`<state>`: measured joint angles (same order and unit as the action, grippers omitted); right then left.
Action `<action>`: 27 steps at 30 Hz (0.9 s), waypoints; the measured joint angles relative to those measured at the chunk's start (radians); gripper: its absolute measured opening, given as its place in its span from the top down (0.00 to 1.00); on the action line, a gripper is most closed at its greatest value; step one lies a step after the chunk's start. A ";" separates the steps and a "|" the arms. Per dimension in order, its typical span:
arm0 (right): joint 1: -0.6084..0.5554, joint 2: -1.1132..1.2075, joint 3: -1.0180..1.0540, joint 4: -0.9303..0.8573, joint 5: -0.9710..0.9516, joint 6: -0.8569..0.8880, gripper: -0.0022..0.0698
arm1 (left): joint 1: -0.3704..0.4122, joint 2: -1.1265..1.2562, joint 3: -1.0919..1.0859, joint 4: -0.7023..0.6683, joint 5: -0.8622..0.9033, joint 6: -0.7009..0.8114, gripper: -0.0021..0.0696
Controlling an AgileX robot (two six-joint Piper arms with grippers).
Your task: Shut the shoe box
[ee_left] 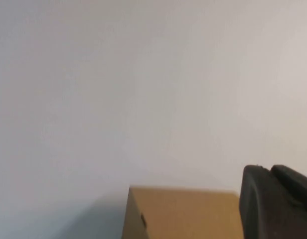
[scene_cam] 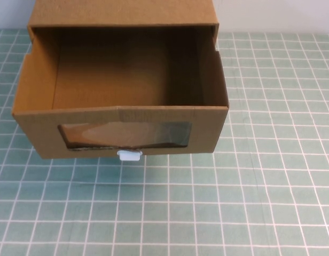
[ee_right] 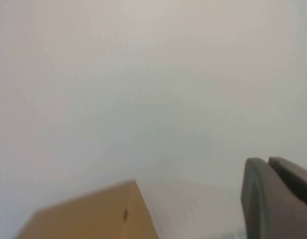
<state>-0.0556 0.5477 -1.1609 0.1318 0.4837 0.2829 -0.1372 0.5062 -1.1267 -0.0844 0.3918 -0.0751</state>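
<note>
Tab (scene_cam: 128,155) faces me; box (scene_cam: 122,114) drawer out. I'd push its front squarely. Left gripper (ee_left: 278,201), right gripper (ee_right: 278,199) raised behind; state unclear.

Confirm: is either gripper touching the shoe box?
Apart. High view shows shoe box alone; left gripper and right gripper appear only in wrist views, raised.
</note>
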 joint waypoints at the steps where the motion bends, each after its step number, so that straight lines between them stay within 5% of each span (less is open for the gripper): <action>1: 0.011 0.032 -0.007 0.000 0.038 -0.029 0.99 | 0.000 0.034 -0.016 0.002 0.053 0.000 0.98; 10: 0.104 0.116 -0.008 0.017 0.139 -0.119 0.99 | 0.000 0.201 -0.023 0.010 0.213 0.011 0.98; 17: 0.236 0.179 -0.008 0.041 0.149 -0.134 0.99 | 0.000 0.312 -0.025 -0.140 0.219 0.032 0.98; 27: 0.451 0.348 -0.012 0.165 0.294 -0.645 0.99 | 0.000 0.654 -0.230 -0.492 0.450 0.511 0.98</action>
<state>0.3958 0.8959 -1.1729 0.2969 0.7774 -0.3617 -0.1372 1.1603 -1.3568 -0.5762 0.8415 0.4361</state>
